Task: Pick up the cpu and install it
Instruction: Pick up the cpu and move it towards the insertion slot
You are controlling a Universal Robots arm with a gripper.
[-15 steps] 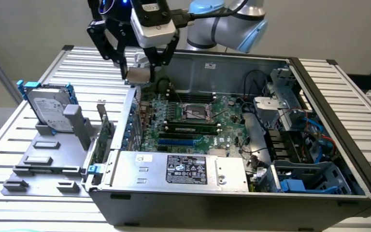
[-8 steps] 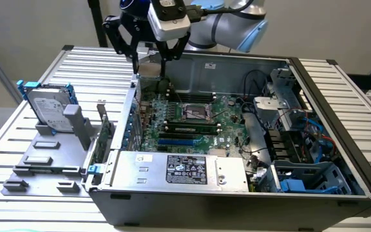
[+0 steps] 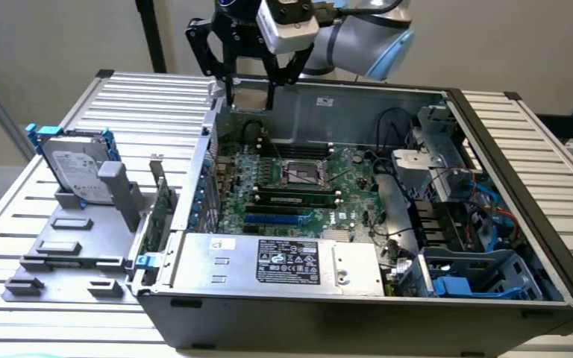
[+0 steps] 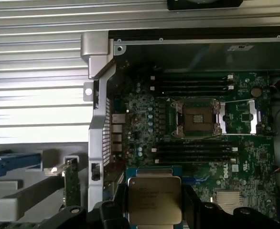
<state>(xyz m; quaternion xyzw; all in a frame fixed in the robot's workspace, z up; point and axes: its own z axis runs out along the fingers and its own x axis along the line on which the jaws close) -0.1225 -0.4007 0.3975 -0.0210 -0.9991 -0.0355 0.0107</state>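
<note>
A: Where's the cpu (image 4: pixel 154 200) rn?

B: We see it in the wrist view, clamped btw the two black fingers (image 4: pixel 191 210), one on each side edge. Its metal lid w/ printed text faces the cam. So the fingers are part-closed on the cpu, not spread wide.

A: And vs. the socket (image 4: pixel 197 117)?

B: Well apart. We've got the cpu up in the air over the motherboard (image 4: pixel 254 157), off to one side, w/ one bank of RAM slots (image 4: pixel 192 152) btw it and the socket. The socket shows a metal frame round a dark square centre.

A: Ext. view?

B: There we see the fingers (image 3: pixel 269 93) hanging under the arm (image 3: pixel 366 37) at the far rim of the open PC case (image 3: pixel 366 317), toward the exterior view's left. They're above the board, not touching it. The socket (image 3: pixel 304 175) sits mid-board, nearer the cam than the fingers.

A: Other stuff?

B: We note a silver PSU (image 3: pixel 277 261) w/ black label along the case's near edge. A hard drive (image 3: pixel 75 168) w/ blue-edged frame stands upright in a grey holder (image 3: pixel 77 239) on the slatted table (image 3: pixel 147 97), outside the case on the exterior view's left. Both are well apart from the cpu.
</note>
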